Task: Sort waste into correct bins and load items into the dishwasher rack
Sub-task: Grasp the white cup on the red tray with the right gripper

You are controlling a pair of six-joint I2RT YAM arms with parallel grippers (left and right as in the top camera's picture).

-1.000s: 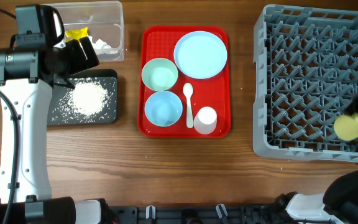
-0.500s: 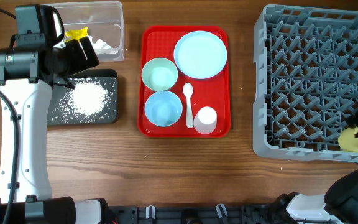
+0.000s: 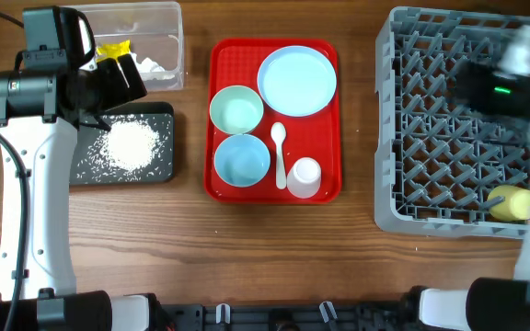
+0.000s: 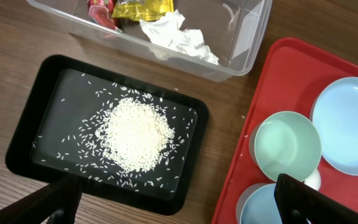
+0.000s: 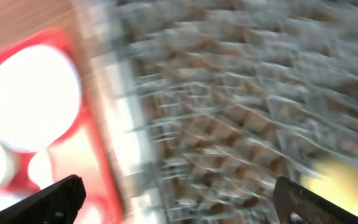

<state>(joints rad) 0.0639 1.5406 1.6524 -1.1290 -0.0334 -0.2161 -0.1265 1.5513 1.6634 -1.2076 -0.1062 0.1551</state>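
Observation:
The clear tub [image 3: 159, 20] holds red [image 4: 101, 9] and yellow wrappers [image 4: 143, 7] and white tissue [image 4: 176, 37]. The black tray [image 3: 159, 170] carries the rice heap [image 4: 135, 134]. My left gripper [image 4: 179, 208] hangs open and empty over the tray's far edge. On the red tray sit the green bowl [image 3: 237, 110], blue bowl [image 3: 242, 161], plate [image 3: 297, 81], spoon [image 3: 280, 152] and white cup [image 3: 305, 176]. The yellow cup [image 3: 511, 202] lies in the grey rack [image 3: 431, 119], at its front right. My right gripper [image 5: 182, 205] is open and empty above the rack, blurred by motion.
The red serving tray [image 3: 325, 188] lies between the black tray and the rack. The left arm's white body [image 3: 30, 211] stands along the table's left side. The right arm [image 3: 500, 78] crosses the rack's far right part.
The right gripper let go of the yellow cup, which now lies in the rack's front right. The right arm swung away toward the rack's far side. The left arm has not moved.

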